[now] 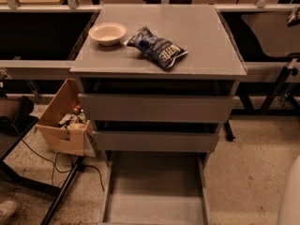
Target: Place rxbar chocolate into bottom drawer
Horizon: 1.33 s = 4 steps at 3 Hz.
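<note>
The bottom drawer [154,191] stands pulled out at the foot of the grey cabinet, and its flat grey floor is bare. A dark sliver with pale marks [296,16] shows in the air at the top right edge. It looks like the rxbar chocolate, mostly cut off by the edge. My gripper is out of view beyond that right edge. A white rounded part of my body [290,196] fills the bottom right corner.
A crinkled dark blue chip bag [157,48] and a pale bowl [108,33] lie on the cabinet top [206,36]. The two upper drawers show plain shut fronts. An open cardboard box [63,121] and cables sit on the floor at the left. Dark table frames stand on both sides.
</note>
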Each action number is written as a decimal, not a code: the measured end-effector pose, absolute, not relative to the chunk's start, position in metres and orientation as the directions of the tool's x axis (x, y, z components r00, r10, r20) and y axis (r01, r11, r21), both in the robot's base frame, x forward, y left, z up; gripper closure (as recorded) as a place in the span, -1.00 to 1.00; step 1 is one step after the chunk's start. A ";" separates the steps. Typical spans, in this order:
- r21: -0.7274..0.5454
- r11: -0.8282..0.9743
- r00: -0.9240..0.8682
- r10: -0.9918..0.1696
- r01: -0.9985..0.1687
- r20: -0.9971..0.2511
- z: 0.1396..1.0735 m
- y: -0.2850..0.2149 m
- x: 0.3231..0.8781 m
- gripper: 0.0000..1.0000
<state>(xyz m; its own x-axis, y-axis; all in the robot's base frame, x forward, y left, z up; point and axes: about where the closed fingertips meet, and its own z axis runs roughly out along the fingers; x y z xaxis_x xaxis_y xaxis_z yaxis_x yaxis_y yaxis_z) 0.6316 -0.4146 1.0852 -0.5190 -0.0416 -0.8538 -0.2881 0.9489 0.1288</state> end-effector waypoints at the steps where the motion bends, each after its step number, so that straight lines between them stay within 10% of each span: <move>1: 0.109 0.936 -0.584 -0.114 -0.334 -0.804 1.064 -0.406 0.619 1.00; 4: -0.090 0.957 -0.747 -0.273 -0.277 -0.606 0.960 -0.456 0.560 1.00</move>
<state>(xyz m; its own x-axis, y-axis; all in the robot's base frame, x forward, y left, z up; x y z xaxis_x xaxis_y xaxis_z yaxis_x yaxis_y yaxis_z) 0.5598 -0.4560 0.9597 -0.7473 -0.2734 -0.6057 -0.2771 0.9566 -0.0899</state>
